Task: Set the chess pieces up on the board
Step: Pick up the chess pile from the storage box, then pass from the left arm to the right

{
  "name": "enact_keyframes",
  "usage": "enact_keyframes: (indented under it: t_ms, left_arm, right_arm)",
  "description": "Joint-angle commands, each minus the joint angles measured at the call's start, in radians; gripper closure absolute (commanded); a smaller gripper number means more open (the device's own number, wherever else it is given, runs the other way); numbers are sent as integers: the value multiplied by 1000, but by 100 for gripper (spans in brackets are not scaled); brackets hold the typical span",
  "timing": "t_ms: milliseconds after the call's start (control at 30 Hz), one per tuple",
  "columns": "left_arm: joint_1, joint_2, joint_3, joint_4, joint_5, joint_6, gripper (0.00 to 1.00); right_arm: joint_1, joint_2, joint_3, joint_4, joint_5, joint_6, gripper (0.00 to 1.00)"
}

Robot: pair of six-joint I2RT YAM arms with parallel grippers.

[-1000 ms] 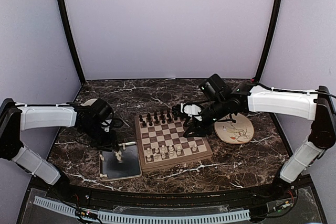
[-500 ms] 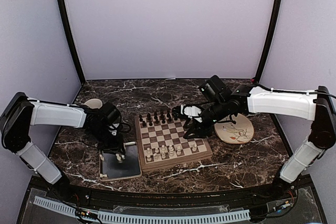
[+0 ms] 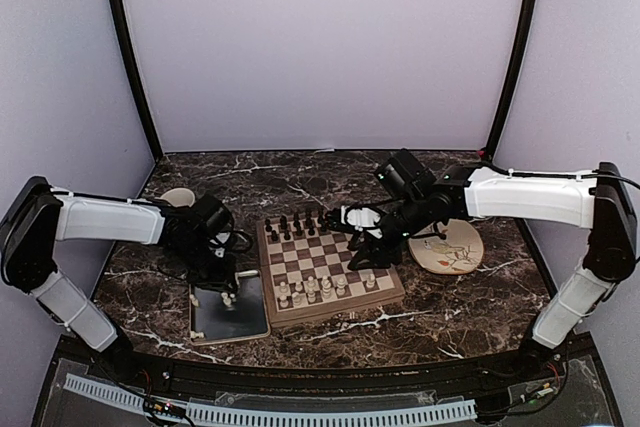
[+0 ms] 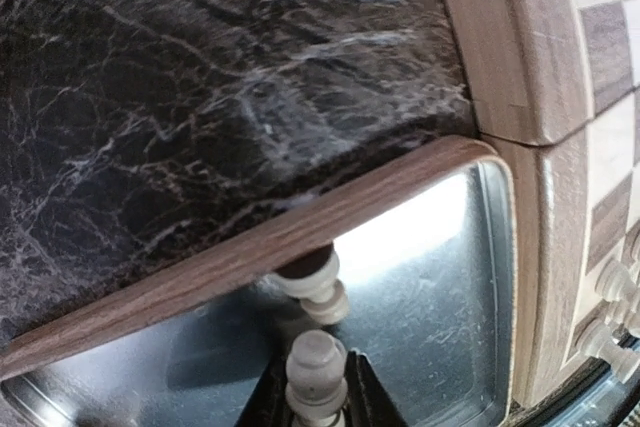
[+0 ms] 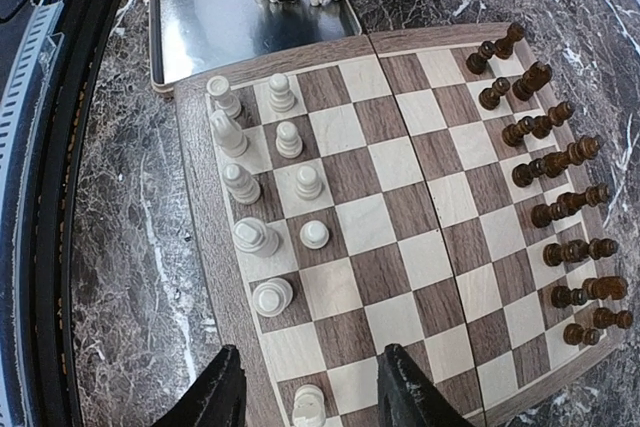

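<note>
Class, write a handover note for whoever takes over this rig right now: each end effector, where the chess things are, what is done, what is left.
Left end effector: shut on a white piece in the tray.
Right end effector: open, empty, over the board.
Done: dark pieces stand in two rows along one side; some white pieces are placed opposite.
To do: the white rows have gaps, and more white pieces lie in the tray. Move them over.

You can pass over the board's (image 5: 400, 217) bare middle; white pieces (image 5: 240, 182) crowd its near edge, dark pieces (image 5: 575, 249) the far.
</note>
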Motion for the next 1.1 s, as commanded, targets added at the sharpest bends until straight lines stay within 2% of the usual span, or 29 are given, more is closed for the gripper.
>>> enact_keyframes:
  t_ms: [0, 100, 267, 500, 900, 1067]
  left_arm:
    - [-28, -97, 33, 0, -25, 117, 87]
    - [-30, -162, 4, 60, -9, 226, 90]
    - [-37, -250, -42, 167, 116, 342, 90]
    - [-49, -347, -106, 355, 273, 401, 89]
    - [-129, -234, 2, 468, 384, 467, 89]
    - [-148, -200, 43, 482, 393, 474, 88]
  right_arm:
    - [12, 0, 44, -20, -16, -7, 54]
    - [11, -8, 77, -37, -41, 9, 54]
    - [7, -7, 155, -72, -122, 56, 55]
    - [-11, 68, 268, -19, -271, 225, 54]
    - [-37, 322, 486, 43, -535, 537, 54]
    - [-35, 352, 481, 77, -603, 600, 54]
